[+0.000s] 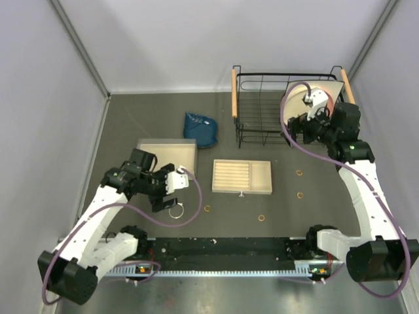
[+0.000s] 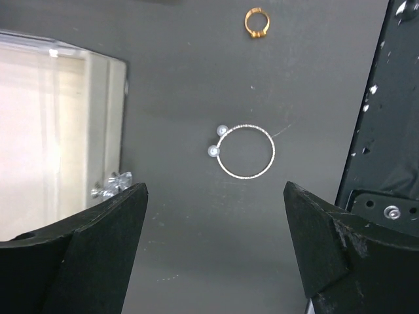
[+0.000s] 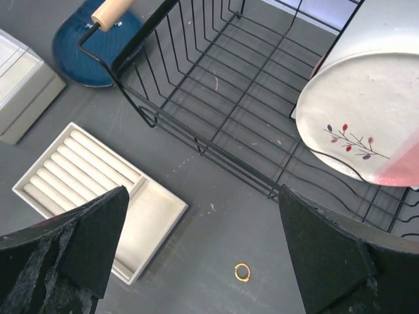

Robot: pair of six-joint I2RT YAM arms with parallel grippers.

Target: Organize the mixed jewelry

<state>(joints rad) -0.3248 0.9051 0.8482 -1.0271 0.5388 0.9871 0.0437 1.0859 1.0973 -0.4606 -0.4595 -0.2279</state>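
Jewelry: thin silver hoop [image 2: 246, 151], small gold rings [image 1: 261, 216], loose on table [image 1: 131, 124], lower centre.
Progress: none in pale wooden slotted tray [image 1: 242, 177].
Left gripper [image 2: 215, 196]: apart, over hoop.
Right gripper [image 3: 203, 196]: apart, upper right.

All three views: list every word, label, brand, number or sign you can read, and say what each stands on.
No readable text in any view.
The plate carries only a painted twig, no lettering.
The coloured spots on the base rail are too small to read.
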